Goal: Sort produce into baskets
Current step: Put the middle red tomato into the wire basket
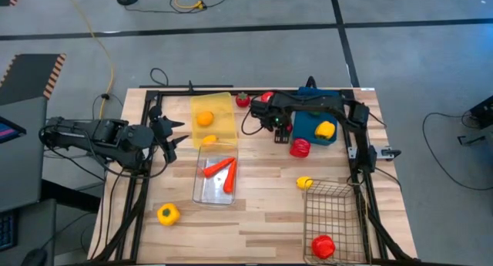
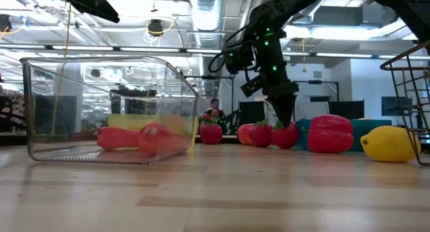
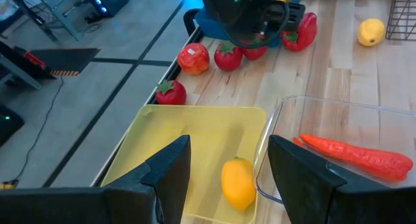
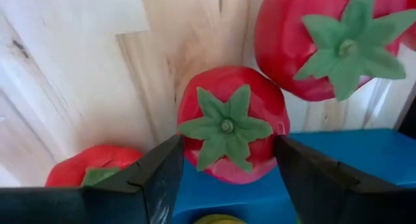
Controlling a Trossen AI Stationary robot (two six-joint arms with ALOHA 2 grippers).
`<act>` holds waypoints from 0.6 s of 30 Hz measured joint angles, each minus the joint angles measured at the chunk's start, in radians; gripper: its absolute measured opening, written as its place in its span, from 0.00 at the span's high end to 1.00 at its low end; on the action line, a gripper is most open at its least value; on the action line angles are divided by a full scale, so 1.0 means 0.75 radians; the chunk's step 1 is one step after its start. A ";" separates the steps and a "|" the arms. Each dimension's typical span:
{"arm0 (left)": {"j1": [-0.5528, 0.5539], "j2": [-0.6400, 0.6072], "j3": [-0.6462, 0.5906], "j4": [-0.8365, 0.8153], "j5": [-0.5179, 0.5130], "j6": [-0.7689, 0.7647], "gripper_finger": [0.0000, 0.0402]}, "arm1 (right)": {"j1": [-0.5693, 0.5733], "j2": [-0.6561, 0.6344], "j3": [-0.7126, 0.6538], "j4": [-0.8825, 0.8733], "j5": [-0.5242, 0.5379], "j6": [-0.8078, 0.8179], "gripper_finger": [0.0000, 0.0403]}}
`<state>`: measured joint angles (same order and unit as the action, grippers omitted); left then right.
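Roughly three tomatoes (image 4: 231, 123), four baskets (image 1: 212, 109).

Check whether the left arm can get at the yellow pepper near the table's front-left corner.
Probably yes. The yellow pepper sits alone on bare wood beside the clear bin, with nothing over it. The left end effector hovers open by the yellow bin, holding nothing.

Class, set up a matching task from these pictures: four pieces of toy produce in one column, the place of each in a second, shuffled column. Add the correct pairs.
Things:
1. carrots
2. tomato
3. yellow pepper
4. red pepper

Places:
A. in the wire-mesh basket
B. between the right gripper's open fingers
C. in the clear bin
D. on the bare table, near its front left corner

Pairs: 1-C, 2-B, 3-D, 4-A
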<state>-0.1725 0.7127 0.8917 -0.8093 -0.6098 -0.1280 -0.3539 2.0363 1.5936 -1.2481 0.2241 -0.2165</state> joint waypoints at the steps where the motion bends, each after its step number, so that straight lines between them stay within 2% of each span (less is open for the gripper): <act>1: 0.000 0.000 0.000 0.000 0.001 0.000 0.52 | -0.003 0.006 0.001 0.007 0.000 -0.001 0.33; 13: 0.000 0.000 0.000 -0.001 0.001 0.000 0.52 | -0.010 0.087 0.004 -0.028 0.004 0.009 0.33; 18: 0.000 0.000 0.000 -0.001 0.001 0.002 0.52 | -0.008 0.090 0.003 -0.023 0.021 0.010 0.37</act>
<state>-0.1725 0.7126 0.8917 -0.8097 -0.6094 -0.1263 -0.3599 2.1036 1.5959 -1.2658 0.2399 -0.2089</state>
